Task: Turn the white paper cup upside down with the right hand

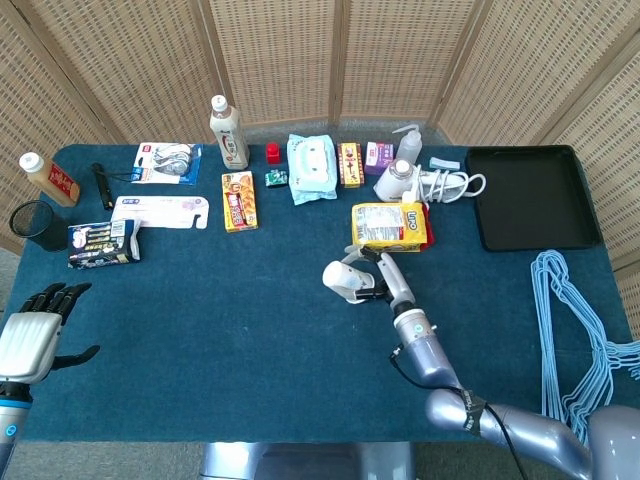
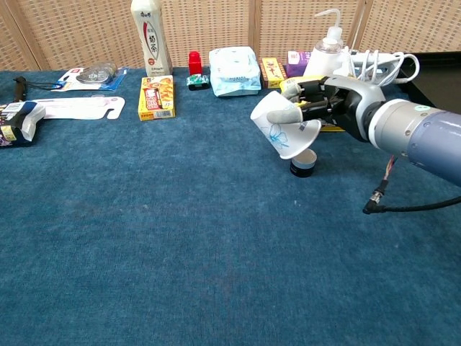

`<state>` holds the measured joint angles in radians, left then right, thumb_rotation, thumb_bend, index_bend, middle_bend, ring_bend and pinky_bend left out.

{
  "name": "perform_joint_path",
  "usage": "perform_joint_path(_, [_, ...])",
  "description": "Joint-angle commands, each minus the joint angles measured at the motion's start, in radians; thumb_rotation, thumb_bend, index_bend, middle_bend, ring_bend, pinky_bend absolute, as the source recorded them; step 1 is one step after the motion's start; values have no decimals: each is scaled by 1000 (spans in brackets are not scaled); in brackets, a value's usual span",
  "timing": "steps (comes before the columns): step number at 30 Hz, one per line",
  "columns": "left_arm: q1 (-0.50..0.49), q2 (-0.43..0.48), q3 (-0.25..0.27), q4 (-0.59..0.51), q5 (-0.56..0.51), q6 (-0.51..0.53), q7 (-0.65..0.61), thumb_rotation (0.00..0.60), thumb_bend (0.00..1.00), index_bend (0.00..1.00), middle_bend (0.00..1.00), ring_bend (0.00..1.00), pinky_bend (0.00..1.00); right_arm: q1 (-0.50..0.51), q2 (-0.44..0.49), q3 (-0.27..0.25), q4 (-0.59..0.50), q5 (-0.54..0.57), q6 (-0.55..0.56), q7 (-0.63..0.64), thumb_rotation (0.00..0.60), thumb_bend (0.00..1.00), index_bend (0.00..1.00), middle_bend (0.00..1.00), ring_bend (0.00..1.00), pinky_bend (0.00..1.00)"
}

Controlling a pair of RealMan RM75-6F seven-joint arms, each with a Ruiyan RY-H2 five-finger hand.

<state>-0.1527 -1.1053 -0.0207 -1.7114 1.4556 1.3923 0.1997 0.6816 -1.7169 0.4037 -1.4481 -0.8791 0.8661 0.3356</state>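
Note:
My right hand (image 2: 328,108) grips the white paper cup (image 2: 277,131), which has a small blue flower print, and holds it off the blue table (image 2: 180,238). The cup is tilted, its wide rim down and to the right and its narrow base up and to the left. The head view shows the same cup (image 1: 340,280) in front of the right hand (image 1: 378,281), near the table's middle. Fingers apart and holding nothing, my left hand (image 1: 30,335) hovers at the table's near left edge.
A small dark round object (image 2: 302,167) sits on the cloth just under the cup's rim. Behind the hand lies a yellow snack bag (image 1: 390,226). A black tray (image 1: 530,195) and blue hangers (image 1: 585,320) are on the right. Bottles, boxes and packs line the far edge.

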Motion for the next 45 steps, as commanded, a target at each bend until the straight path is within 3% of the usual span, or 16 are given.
perform_joint_path(1, [0, 1, 0, -1, 0, 0, 0, 431, 141, 143, 253, 153, 222, 4, -11, 3, 12, 3, 1, -3, 542, 203, 451, 241, 231, 15])
perform_joint_path(23, [-9, -2, -7, -17, 9, 0, 13, 426, 141, 143, 253, 153, 221, -41, -5, -18, 51, -26, -5, 12, 549, 210, 405, 240, 231, 10])
perform_joint_path(32, [-12, -6, -8, -21, 12, 1, 16, 426, 141, 143, 254, 153, 218, -79, 53, -48, 24, -110, 10, 24, 543, 236, 150, 183, 196, 0])
perform_joint_path(35, [-14, -9, -9, -22, 16, 1, 15, 428, 141, 143, 253, 153, 217, -90, 75, -56, 11, -151, 22, 31, 544, 245, 114, 172, 184, 0])
perform_joint_path(41, [-13, -9, -7, -23, 23, 6, 15, 428, 141, 142, 253, 153, 217, -116, 150, -61, -57, -224, 54, 47, 545, 247, 110, 165, 173, 0])
perform_joint_path(45, [-9, -9, -4, -21, 23, 10, 12, 429, 142, 143, 253, 153, 217, -135, 202, -54, -111, -246, 97, 27, 546, 247, 175, 181, 189, 1])
